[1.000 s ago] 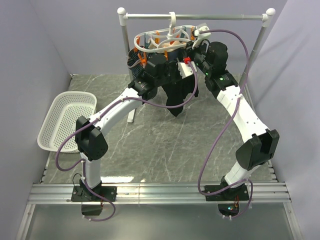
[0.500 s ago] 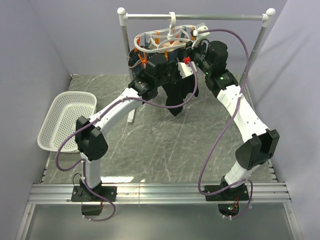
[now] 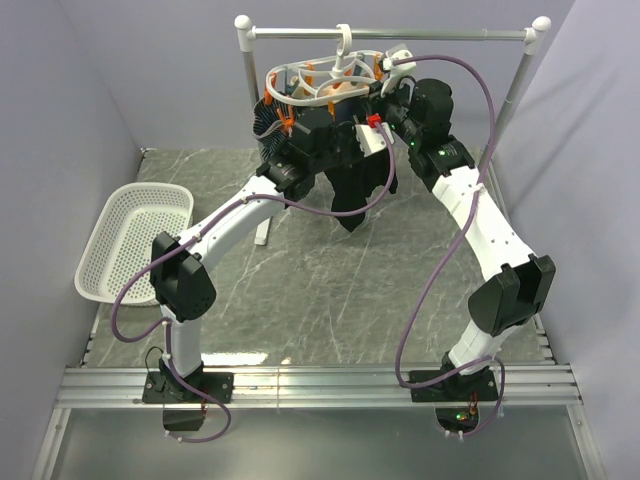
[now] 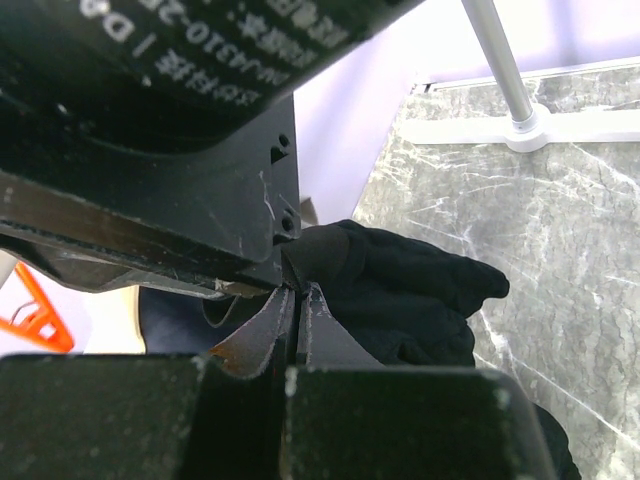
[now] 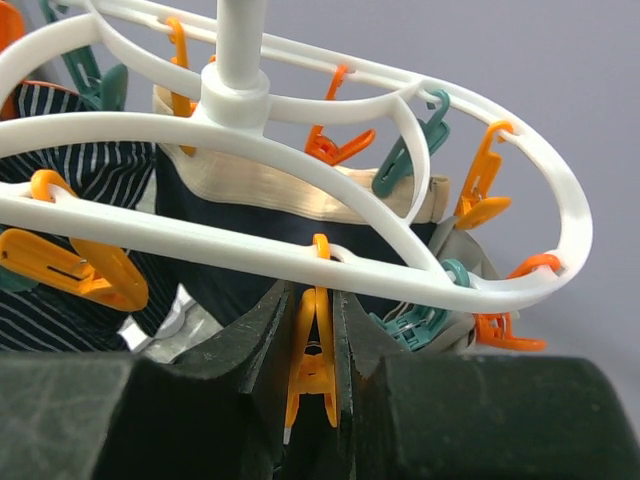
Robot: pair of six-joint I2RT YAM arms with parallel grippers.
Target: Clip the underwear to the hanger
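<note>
Over grey bench (image 3: 300, 290), left claw (image 4: 297, 305) pinched shut on underwear (image 4: 400, 290) holds it up by the hanger (image 5: 237, 105), & right claw (image 5: 316, 310) squeezes an orange peg (image 5: 310, 375), prob. to open it for cloth.

One fixed overhead view, two wrist views.
The table (image 3: 330, 290) and both arms are seen from above and behind. The left wrist view is pointed down, close on the underwear (image 4: 400, 290). The right wrist view is aimed about level from just beside the hanger (image 5: 235, 100), which is shared with the overhead view.
</note>
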